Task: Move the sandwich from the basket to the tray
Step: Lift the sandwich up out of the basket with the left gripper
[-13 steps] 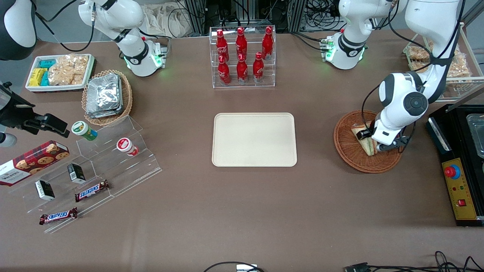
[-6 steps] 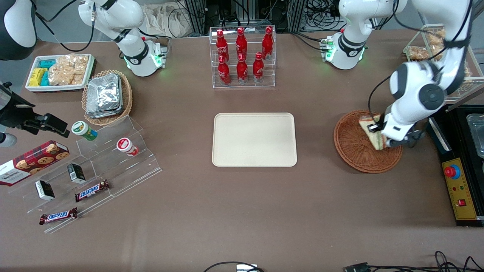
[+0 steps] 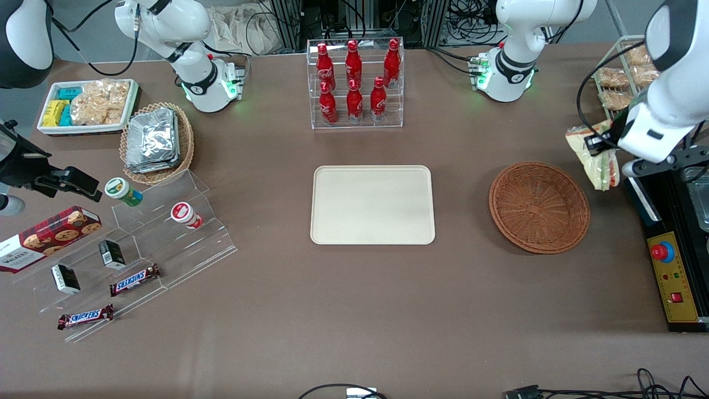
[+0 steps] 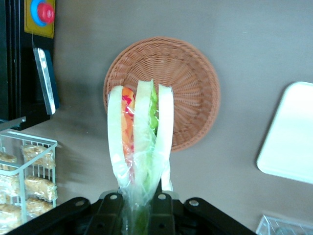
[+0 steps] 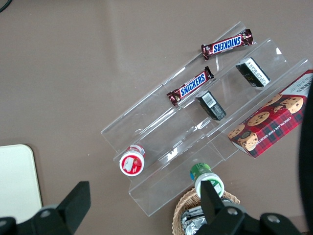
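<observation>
Hanging from the left arm's two-finger gripper (image 3: 601,145), whose fingers are closed on its wrap, the small clear-wrapped triangular sandwich (image 3: 594,156) is in the air above the brown tabletop (image 3: 354,310), just beside the round reddish-brown wicker basket (image 3: 539,206) toward the working arm's end. Well apart from that basket lies the flat cream-beige plastic tray (image 3: 372,204). Pale bread slices show orange and green filling stripes.

1. The sandwich (image 3: 597,158), a clear-wrapped wedge with green and orange filling, hangs in the air, clamped in the gripper (image 3: 601,145), above the table beside the basket.
2. The basket (image 3: 539,206), round reddish-brown wicker, holds nothing.
3. The tray (image 3: 372,204), cream and bare, lies well apart from the basket.
</observation>
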### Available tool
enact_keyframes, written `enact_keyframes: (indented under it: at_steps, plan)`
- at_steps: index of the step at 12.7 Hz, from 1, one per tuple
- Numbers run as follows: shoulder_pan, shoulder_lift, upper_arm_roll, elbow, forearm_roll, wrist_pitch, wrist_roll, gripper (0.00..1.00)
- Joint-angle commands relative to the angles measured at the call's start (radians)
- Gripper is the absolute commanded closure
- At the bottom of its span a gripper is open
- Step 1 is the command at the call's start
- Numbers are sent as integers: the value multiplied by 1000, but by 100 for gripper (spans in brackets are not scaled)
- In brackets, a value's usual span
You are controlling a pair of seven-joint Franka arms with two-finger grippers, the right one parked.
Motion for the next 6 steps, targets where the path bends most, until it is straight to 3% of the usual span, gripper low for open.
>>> enact_keyframes:
  at_steps: [1, 6]
  plan:
    - [-14, 114, -125, 192, -35, -92, -29, 96]
    - [-9, 330, -551, 375, -19, -85, -399, 92]
